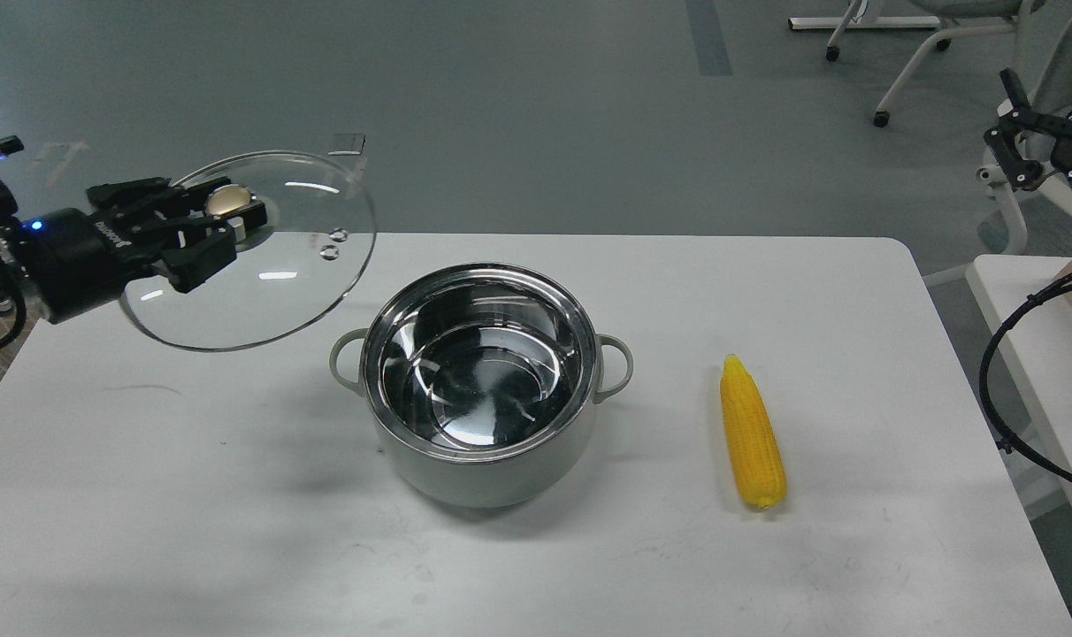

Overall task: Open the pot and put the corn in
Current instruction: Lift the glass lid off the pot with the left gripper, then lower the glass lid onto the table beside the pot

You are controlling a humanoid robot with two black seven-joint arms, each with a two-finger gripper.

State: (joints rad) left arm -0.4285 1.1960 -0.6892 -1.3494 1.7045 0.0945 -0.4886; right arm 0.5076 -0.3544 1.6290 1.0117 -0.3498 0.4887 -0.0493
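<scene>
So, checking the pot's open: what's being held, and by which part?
The left end effector holds the glass lid by its metal knob, clear of the pot. The right holds nothing.

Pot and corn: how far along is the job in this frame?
Done: the pot is open, its steel interior empty. In hand: the left gripper holds the glass lid by its knob, in the air left of the pot. Left: the corn lies untouched on the table.
</scene>
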